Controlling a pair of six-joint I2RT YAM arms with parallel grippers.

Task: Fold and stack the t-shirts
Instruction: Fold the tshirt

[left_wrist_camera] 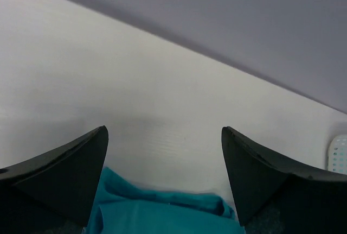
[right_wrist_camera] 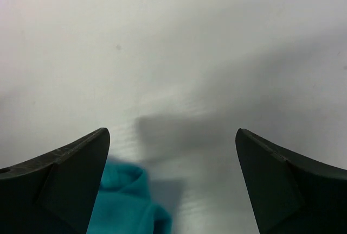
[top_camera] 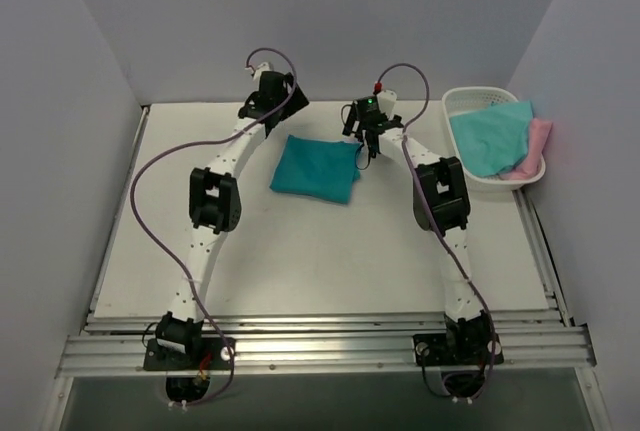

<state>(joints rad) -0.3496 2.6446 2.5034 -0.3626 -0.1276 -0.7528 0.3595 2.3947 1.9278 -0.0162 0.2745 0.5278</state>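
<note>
Top external, white table [top_camera: 300, 251], grey walls [top_camera: 330, 21], teal tee [top_camera: 315, 169]

Soft, even light; faint shadow on the table [right_wrist_camera: 179, 131]; wrist views slightly blurred

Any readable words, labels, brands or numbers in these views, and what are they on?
None can be read in any view. The teal t-shirt, aqua t-shirt, pink t-shirt and white basket show no print, tag or label.
</note>
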